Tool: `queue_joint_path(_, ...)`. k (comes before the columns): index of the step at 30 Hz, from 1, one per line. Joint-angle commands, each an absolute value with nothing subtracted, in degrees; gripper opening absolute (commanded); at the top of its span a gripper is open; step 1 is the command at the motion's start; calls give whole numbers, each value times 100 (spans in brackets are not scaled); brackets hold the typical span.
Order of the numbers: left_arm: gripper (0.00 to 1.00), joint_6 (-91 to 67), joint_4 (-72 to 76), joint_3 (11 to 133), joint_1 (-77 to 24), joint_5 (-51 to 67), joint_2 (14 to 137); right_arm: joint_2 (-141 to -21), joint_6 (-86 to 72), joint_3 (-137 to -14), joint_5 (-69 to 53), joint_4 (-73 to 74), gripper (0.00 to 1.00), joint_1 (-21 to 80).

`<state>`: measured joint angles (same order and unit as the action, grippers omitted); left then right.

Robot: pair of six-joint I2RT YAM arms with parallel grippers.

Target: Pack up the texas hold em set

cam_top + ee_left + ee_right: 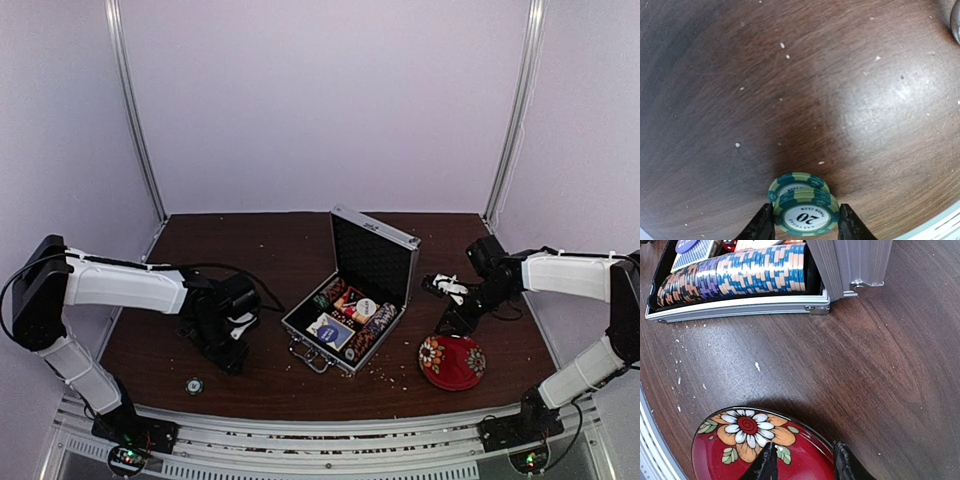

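Briefcase [352, 300] lies open mid-table, chip rows [740, 272] packed inside. Green chips [802, 210] are pinched by left gripper [804, 224]; right gripper [804, 462] is held part-open over red bowl [735, 440]. Brown tabletop [250, 250] is crumb-flecked, enclosed by pale walls [320, 100].

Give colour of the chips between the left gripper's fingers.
Chips: green, paler green edge stripes, white face marked 20. Clearest in left wrist view.

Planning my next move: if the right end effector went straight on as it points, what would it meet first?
Most likely the red floral bowl, directly ahead of the right end effector; depth is unclear.
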<state>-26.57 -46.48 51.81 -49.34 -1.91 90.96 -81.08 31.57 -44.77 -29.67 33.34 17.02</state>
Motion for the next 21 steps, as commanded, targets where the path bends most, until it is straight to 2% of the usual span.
queue_joint_path(1,43,-2720,-4545,5158,-4878,-114,9119,-8149,3182,-4594,-2909,3375,38,1740)
queue_joint_path(12,44,-2708,-4524,5148,-4865,-253,9285,-8174,3182,-4605,-2901,3384,38,1740)
queue_joint_path(16,55,-2728,-4553,5159,-4853,-375,9338,-8174,3186,-4600,-2900,3382,38,1740)
queue_joint_path(21,65,-2759,-4586,5151,-4852,-384,9340,-8189,3182,-4605,-2903,3384,38,1749)
